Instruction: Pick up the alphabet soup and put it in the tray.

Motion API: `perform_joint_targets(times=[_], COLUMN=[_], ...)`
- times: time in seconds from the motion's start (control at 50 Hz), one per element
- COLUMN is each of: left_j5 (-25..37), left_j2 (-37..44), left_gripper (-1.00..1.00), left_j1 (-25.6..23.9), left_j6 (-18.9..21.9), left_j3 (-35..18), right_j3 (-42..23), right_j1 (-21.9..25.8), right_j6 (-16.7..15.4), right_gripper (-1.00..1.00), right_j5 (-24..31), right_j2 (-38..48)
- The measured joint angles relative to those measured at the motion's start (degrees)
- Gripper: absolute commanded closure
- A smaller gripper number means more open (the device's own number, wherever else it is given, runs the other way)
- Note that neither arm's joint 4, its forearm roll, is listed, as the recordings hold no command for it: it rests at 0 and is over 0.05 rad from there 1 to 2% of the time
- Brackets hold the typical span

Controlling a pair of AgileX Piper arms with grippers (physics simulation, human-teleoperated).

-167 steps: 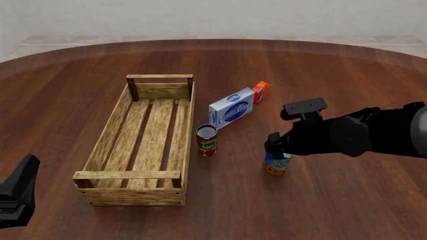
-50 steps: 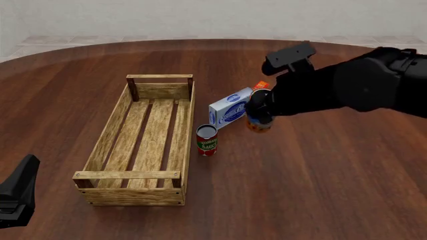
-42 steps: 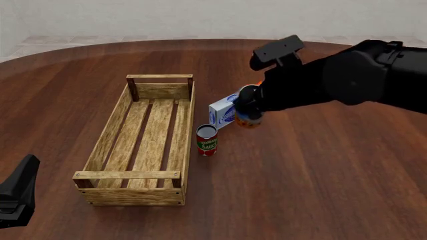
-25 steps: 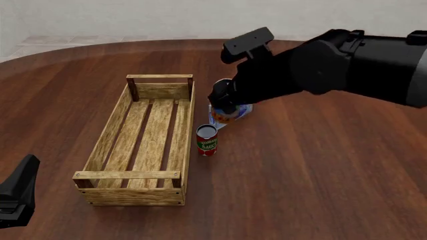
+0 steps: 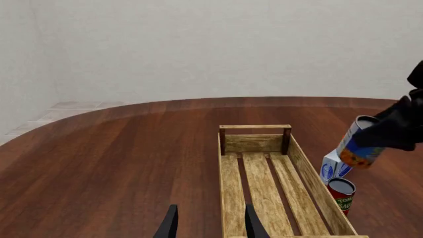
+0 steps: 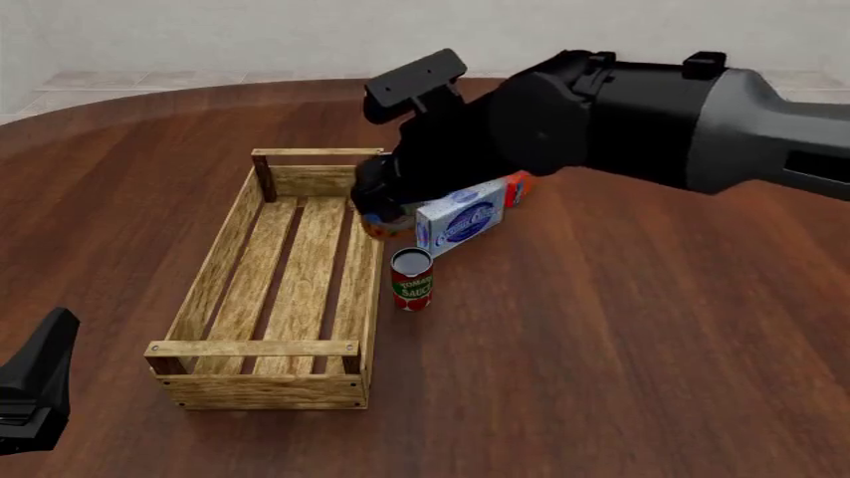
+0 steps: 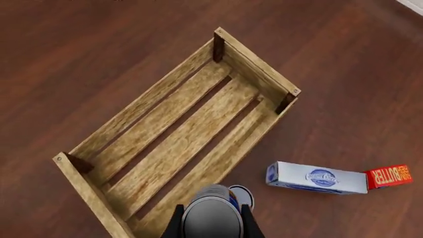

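The alphabet soup (image 6: pixel 388 229), a blue can with an orange bottom, hangs in the air, tilted, over the far right rim of the tray (image 6: pixel 213 269). My right gripper (image 6: pixel 382 211) is shut on it. In the right wrist view the can's silver top (image 7: pixel 211 217) sits between the two fingers (image 7: pixel 173 224), with the slatted tray (image 7: pixel 145 106) below. In the left wrist view the can (image 5: pixel 357 145) floats beside the tray's right wall (image 5: pixel 321 193). My left gripper (image 6: pixel 34 388) rests low at the near left, open with nothing in it, its fingers (image 5: pixel 170 224) apart.
A red can with a green band (image 6: pixel 412 279) stands just right of the tray, almost under the held can. A blue-and-white box (image 6: pixel 465 221) and a small orange butter box (image 7: pixel 390 176) lie behind it. The table is dark wood.
My right arm has lifted the alphabet soup off the table's right side and carried it up and left, from in front of the boxes to the tray's right rim. The left arm has not moved.
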Motion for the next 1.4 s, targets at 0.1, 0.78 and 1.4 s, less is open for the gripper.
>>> perform_joint_targets(times=[0.1, 0.78, 1.4], left_j5=[0.0, 0.0, 0.0], left_j2=[0.0, 0.0, 0.0], left_gripper=[-1.00, -1.00, -1.00], left_j1=[0.0, 0.0, 0.0], left_j6=[0.0, 0.0, 0.0], left_j3=[0.0, 0.0, 0.0], right_j3=[-1.9, -9.9, -12.7], right_j1=[0.9, 5.3, 7.2], right_j6=[0.0, 0.8, 2.8], right_gripper=[1.00, 1.00, 1.00], right_j5=[0.2, 0.4, -1.5], right_j2=[1.6, 10.5, 16.7])
